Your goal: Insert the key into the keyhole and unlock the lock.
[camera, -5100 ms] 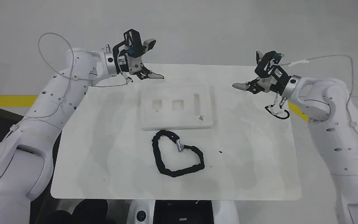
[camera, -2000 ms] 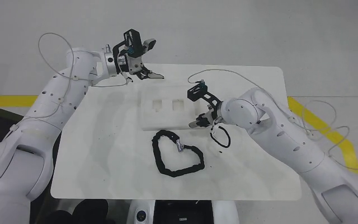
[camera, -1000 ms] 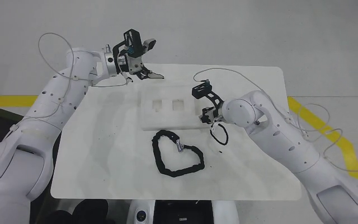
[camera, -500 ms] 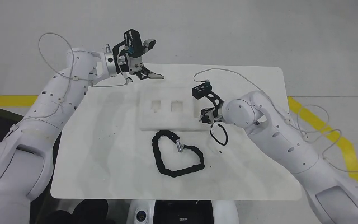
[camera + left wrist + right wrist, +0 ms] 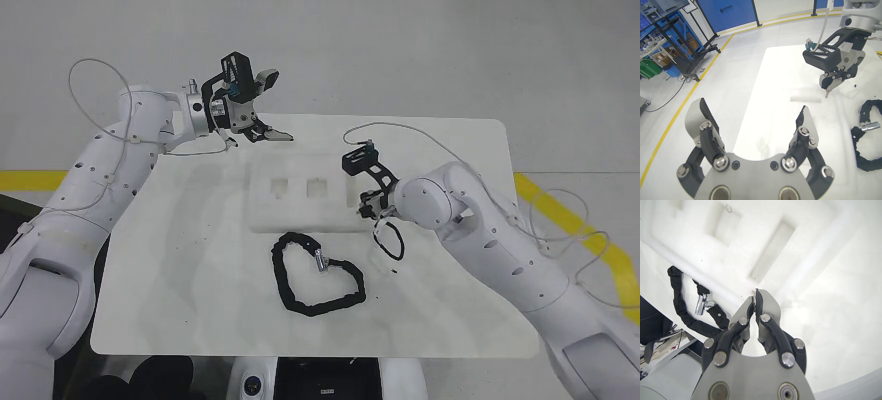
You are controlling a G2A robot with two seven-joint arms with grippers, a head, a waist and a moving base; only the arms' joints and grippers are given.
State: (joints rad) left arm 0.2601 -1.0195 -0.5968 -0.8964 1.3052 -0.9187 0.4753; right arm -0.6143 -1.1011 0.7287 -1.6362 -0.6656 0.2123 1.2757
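Lock (image 5: 290, 298): I see a black-sleeved chain closed into a heart-shaped loop, lying flat on the table (image 5: 200, 300) just in front of the foam tray (image 5: 262, 215) | chrome cylinder (image 5: 321, 262): sits at the loop's upper notch | key (image 5: 827, 93): small and silver, tip down, pinched in the right gripper (image 5: 826, 89) at a tray corner, apart from the lock.

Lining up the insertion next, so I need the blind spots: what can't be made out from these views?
The keyhole: none discernible on the lock cylinder; too small in the top view, seen side-on in the right wrist view.
The key: mostly hidden between the pads of the right gripper in the right wrist view; teeth too small in the left wrist view.
The chain: cut off by the picture edge in the left wrist view.
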